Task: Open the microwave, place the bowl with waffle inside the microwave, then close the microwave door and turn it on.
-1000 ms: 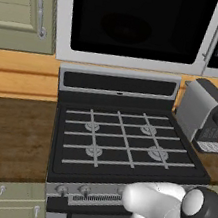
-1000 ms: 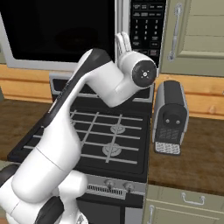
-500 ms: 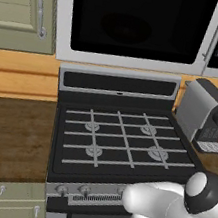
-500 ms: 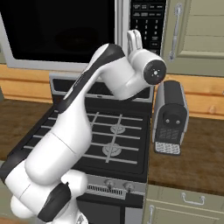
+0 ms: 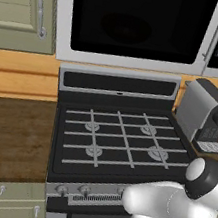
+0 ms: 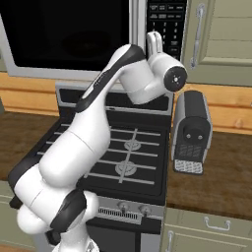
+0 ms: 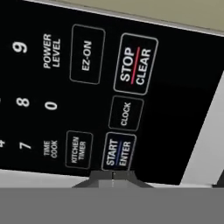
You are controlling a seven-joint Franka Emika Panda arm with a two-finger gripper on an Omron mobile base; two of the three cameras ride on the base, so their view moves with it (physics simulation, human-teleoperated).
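The microwave [image 5: 64,17] hangs above the stove with the microwave door [image 5: 141,23] closed and its silver bar handle [image 5: 214,33] upright. Behind the black glass only a dim round shape shows; the bowl and the waffle are hidden. My gripper [image 6: 155,38] is shut and empty, pointing up at the black keypad panel [image 6: 167,22] on the microwave's right side. In the hand view the gripper [image 7: 113,176] has its closed tips just below the START/ENTER button [image 7: 118,152], very close to the panel. STOP/CLEAR [image 7: 134,64] lies above it.
A black gas stove [image 5: 120,143] with four burners sits below the microwave. A grey coffee machine [image 6: 192,130] stands on the wooden counter [image 6: 221,182] to the stove's right, just under my hand. Beige cabinets [image 5: 23,4] flank the microwave.
My arm has swung right and forward, carrying the shut gripper up to the keypad. The microwave door has stayed closed.
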